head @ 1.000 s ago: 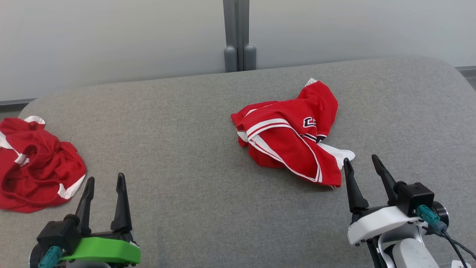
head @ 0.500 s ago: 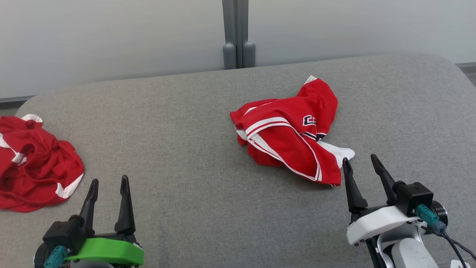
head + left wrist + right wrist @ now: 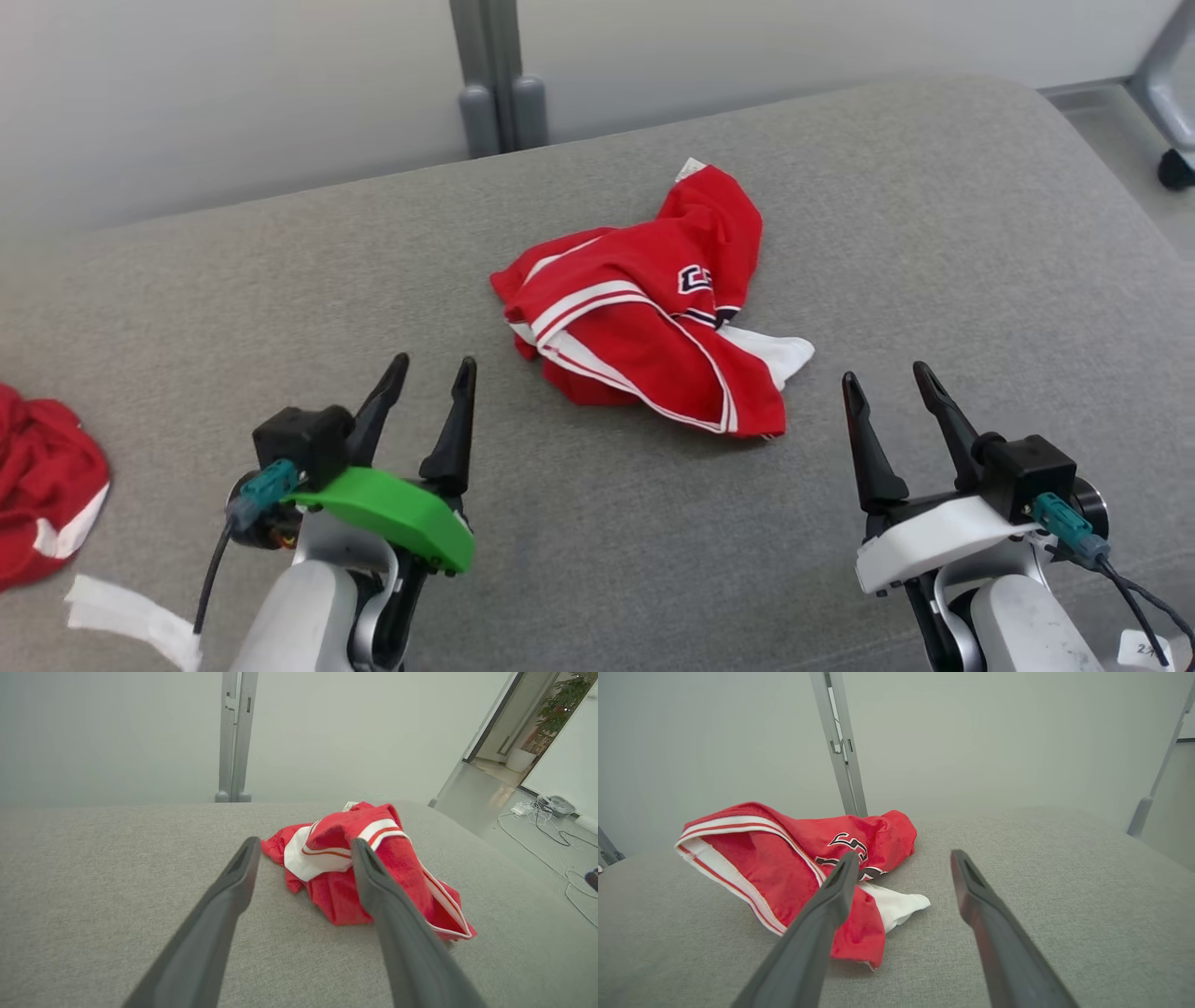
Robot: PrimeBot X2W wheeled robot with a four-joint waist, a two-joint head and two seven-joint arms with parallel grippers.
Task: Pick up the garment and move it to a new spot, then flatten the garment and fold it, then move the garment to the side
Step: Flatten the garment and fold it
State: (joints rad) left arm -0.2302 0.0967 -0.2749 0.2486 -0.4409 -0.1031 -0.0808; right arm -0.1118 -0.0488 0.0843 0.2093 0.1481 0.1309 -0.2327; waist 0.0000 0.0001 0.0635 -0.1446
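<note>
The crumpled red-and-white jersey garment (image 3: pixel 644 322) looks light, limp, slippery; pinch its near striped hem. Its left hand (image 3: pixel 434 364) and right hand (image 3: pixel 885 375) stand spread, empty.

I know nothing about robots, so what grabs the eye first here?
A crumpled red garment with white stripes lies in the middle of the grey padded surface. The left gripper and right gripper, both open, point at it from the near side, not touching it. Another red heap lies far left.

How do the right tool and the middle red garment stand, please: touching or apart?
Apart. In the head view, bare cushion separates the open right tool from the red garment, nearest at its white corner.
</note>
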